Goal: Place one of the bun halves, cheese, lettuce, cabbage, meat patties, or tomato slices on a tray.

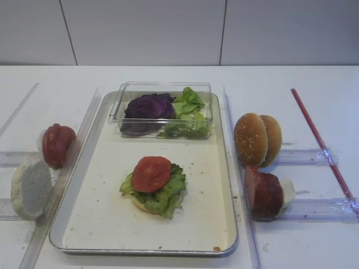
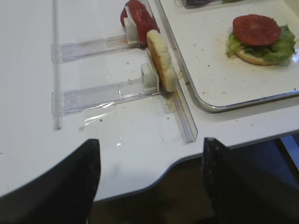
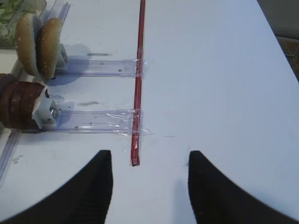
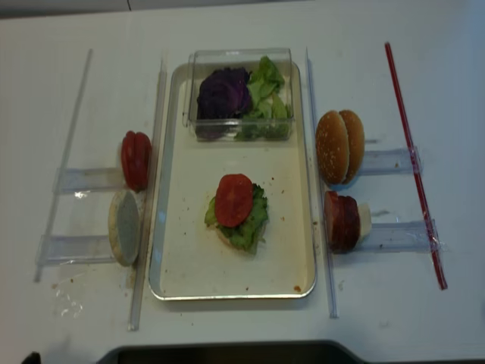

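big silver metal tray [image 1: 224, 185]: round red tomato slice [image 1: 151, 174] on green lettuce [image 1: 168, 193], maybe bun underneath, near middle | left gripper [image 2: 149, 182]: fingers apart, holding nothing | right gripper [image 3: 149, 186]: fingers apart, holding nothing

Lettuce [image 1: 164, 193] hides most of the bun half [image 1: 141, 204].

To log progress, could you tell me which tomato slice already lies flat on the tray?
The tomato slice topping the lettuce; the others stand on edge left of the tray.
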You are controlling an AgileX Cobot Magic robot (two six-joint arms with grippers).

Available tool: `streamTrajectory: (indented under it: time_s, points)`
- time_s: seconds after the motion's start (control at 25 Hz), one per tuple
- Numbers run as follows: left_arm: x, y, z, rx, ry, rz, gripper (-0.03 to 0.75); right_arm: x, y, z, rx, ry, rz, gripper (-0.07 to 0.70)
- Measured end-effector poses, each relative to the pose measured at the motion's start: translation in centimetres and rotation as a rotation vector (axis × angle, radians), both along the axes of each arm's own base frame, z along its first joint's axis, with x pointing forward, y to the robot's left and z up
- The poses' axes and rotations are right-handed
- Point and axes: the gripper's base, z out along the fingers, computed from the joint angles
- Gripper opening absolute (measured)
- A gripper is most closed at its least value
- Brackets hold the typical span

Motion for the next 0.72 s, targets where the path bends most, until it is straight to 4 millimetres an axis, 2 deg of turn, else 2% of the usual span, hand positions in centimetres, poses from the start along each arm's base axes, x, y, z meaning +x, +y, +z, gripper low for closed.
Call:
streamTrajectory:
  time_s: [0.72]
  points:
    - [0.63,-0.01,-0.69,0.043,-0.007,-0.024,0.428,0.00,0.00,0.00,0.000,0.000,0.000,0.392]
